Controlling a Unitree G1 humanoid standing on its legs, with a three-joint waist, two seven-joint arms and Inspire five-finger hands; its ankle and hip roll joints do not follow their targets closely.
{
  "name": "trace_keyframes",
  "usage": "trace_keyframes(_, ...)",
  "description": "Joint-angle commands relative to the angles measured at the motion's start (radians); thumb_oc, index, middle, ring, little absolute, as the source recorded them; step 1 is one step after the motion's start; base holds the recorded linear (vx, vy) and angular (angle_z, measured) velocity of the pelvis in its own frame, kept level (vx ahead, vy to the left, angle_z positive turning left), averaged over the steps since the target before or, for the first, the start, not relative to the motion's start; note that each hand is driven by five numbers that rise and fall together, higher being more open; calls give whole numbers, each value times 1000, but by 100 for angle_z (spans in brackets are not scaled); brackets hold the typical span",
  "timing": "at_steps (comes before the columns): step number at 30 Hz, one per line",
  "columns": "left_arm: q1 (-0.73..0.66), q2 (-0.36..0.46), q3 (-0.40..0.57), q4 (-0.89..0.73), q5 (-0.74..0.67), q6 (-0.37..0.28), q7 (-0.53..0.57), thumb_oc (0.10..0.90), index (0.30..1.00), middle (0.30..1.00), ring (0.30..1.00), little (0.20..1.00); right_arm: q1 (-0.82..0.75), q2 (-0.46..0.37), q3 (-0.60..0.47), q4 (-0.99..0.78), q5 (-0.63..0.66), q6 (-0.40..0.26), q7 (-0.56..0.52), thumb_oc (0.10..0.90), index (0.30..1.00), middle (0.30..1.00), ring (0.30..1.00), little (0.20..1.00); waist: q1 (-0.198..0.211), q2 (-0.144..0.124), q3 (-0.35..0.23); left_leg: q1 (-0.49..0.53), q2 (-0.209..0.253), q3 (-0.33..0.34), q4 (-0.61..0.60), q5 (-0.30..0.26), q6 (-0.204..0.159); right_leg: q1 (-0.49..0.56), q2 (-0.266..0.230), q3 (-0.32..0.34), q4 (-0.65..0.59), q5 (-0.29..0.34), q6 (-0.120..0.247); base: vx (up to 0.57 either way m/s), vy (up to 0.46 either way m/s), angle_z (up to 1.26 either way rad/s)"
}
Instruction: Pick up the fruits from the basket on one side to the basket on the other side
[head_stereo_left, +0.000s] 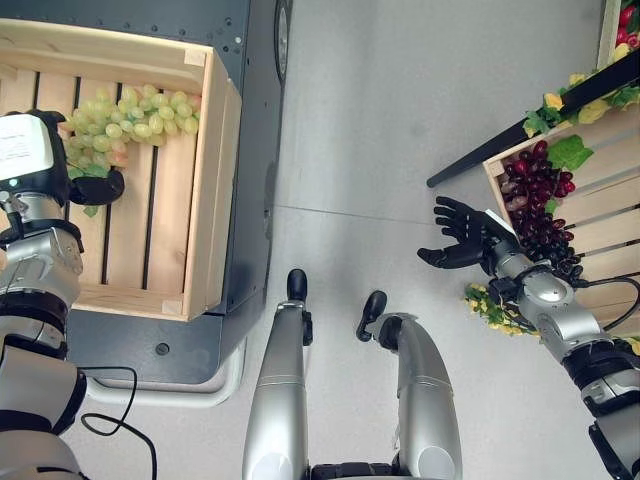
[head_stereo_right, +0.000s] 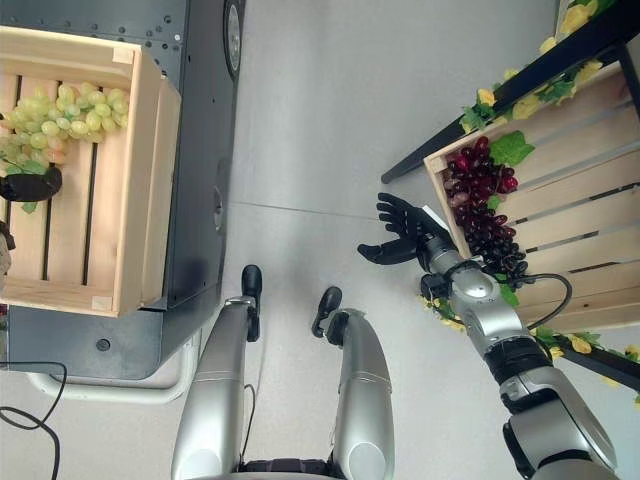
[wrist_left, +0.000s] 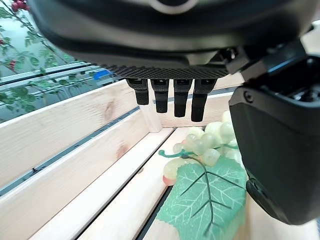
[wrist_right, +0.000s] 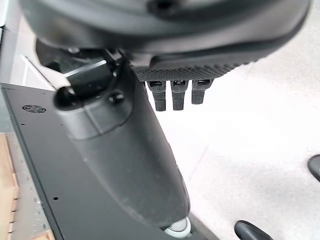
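The right hand (head_stereo_left: 462, 232) hangs spread and empty over bare floor, just beside the purple grapes (head_stereo_left: 540, 205) in the right crate (head_stereo_left: 600, 180). The left hand (head_stereo_left: 95, 187), fingers straight, rests over green grapes (head_stereo_left: 130, 115) in the left crate (head_stereo_left: 205, 180). The left should close round the green bunch in the left crate; the open floor between the crates leaves room.

It looked like a test lab staged as a fruit stall: a slatted wooden crate (head_stereo_left: 205, 190) sat on a dark metal cart (head_stereo_left: 250, 150), a leaf-trimmed display shelf (head_stereo_left: 600, 190) alongside, over plain grey floor (head_stereo_left: 390, 130).
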Motion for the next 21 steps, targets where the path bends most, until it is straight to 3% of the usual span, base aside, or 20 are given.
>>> trace_keyframes(1,-89,90,53,39,-85,69,168,800,900,900,900,900,10,-51,-31,-74,58,-79,16,800,900,900,900,900,12,-6,-14,109,-17,93,-42,-94,30,55,44,15,-113,113,4,59,18,-2)
trace_keyframes(5,-106,93,52,44,-74,26,145,800,900,900,900,900,12,-48,-30,-64,65,-93,20,800,900,900,900,900,14,-11,-14,99,-16,89,-36,-96,29,51,45,12,-109,111,6,16,1,1)
trace_keyframes(7,-128,87,34,49,-70,-25,86,800,900,900,900,900,3,-43,-23,-63,65,-94,19,800,900,900,900,900,14,-15,-14,96,-16,87,-33,-99,29,50,47,12,-108,111,6,0,0,0)
trace_keyframes(8,-141,81,13,36,-40,-57,3,800,900,900,900,900,-2,-41,-20,-63,63,-93,19,800,900,900,900,900,14,-15,-14,93,-16,85,-32,-101,29,48,46,10,-105,111,7,0,0,0)
trace_keyframes(10,-158,81,-5,24,-13,-61,-48,800,900,900,900,900,-13,-42,-28,-69,59,-89,18,800,900,900,900,900,11,-16,-14,64,-15,88,-34,-80,35,22,44,0,-108,126,-3,-34,0,1)
trace_keyframes(16,-143,67,-44,12,-84,-107,-231,800,900,900,900,900,5,-49,-31,-65,58,-105,21,800,900,900,900,900,10,-20,-14,93,-16,81,-46,-96,33,48,53,8,-114,116,14,22,2,0)
trace_keyframes(21,-129,54,-38,-4,-173,-207,-387,800,900,900,900,900,7,-52,-35,-68,61,-106,17,800,900,900,900,900,8,-27,-14,84,-12,77,-47,-95,36,39,57,7,-112,118,15,0,0,0)
